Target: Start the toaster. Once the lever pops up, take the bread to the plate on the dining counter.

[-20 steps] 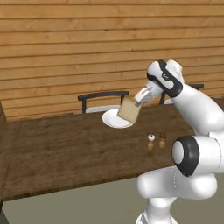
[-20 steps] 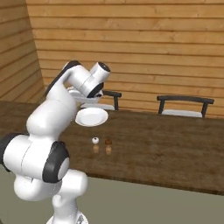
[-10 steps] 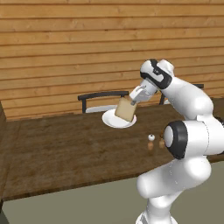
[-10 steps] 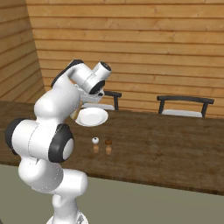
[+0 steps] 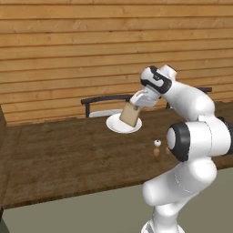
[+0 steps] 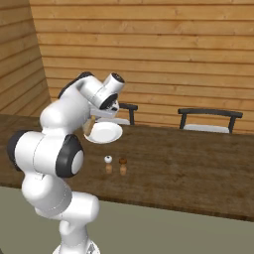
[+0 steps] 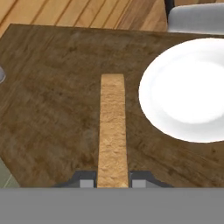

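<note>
Bread (image 5: 129,116) has travelled left since a second ago: in the left base view the slice hung over the plate's right rim, and half a second back it was already about where it is now. Now it hangs in front of the plate's right half. The arm has reached out with it, the elbow sitting higher at four o'clock in that view. The base has stayed put; wall, chairs and shakers sit where they did.

Going left to right in the left base view: bare dining counter (image 5: 54,159), a dark chair (image 5: 98,101) behind it, the white plate at about twelve o'clock of the counter's middle, the slice held upright and slightly tilted, then the gripper (image 5: 136,106) clenched on the slice's top edge. A white-capped shaker (image 5: 156,148) stands at about five o'clock from the plate, well apart from it.

In the hand view the fingers (image 7: 87,183) pinch the bread (image 7: 113,131) edge-on from both sides. The plate (image 7: 186,92) lies at two o'clock of the slice, and nothing rests on it. Whether the slice's lower edge touches the plate I cannot tell.

From the right base view the plate (image 6: 104,133) sits beside the wrist, and two shakers (image 6: 115,165) stand at five o'clock from it, with a second chair (image 6: 208,119) far right.
</note>
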### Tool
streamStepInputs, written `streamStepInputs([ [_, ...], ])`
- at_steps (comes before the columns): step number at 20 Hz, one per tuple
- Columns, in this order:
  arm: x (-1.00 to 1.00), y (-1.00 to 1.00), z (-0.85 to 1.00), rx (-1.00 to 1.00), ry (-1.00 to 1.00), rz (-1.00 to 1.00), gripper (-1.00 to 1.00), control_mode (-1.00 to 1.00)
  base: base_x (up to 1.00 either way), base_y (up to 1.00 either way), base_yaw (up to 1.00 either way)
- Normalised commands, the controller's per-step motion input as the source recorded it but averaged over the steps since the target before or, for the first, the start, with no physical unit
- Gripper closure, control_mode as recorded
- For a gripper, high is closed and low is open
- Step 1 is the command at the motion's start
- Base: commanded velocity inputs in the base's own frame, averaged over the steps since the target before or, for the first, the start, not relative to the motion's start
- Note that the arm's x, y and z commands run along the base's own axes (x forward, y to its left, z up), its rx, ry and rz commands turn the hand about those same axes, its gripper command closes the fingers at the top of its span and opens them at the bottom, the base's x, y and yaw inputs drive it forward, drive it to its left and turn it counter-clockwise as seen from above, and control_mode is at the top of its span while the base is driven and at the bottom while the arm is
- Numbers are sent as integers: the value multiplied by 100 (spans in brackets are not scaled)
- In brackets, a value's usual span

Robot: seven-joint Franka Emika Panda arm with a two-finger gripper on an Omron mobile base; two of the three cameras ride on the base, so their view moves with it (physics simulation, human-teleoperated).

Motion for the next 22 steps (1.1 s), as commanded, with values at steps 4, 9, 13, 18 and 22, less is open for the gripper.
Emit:
streamStepInputs([
  [4,32,5,-16,-1,0,-12,100,-100,0,0,0],
  [9,36,0,-29,0,0,-9,100,-100,0,0,0],
  [13,26,0,-45,0,0,-4,100,-100,0,0,0],
  [18,44,0,-10,0,0,-1,100,-100,0,0,0],
  [22,38,0,-4,0,0,-2,100,-100,0,0,0],
])
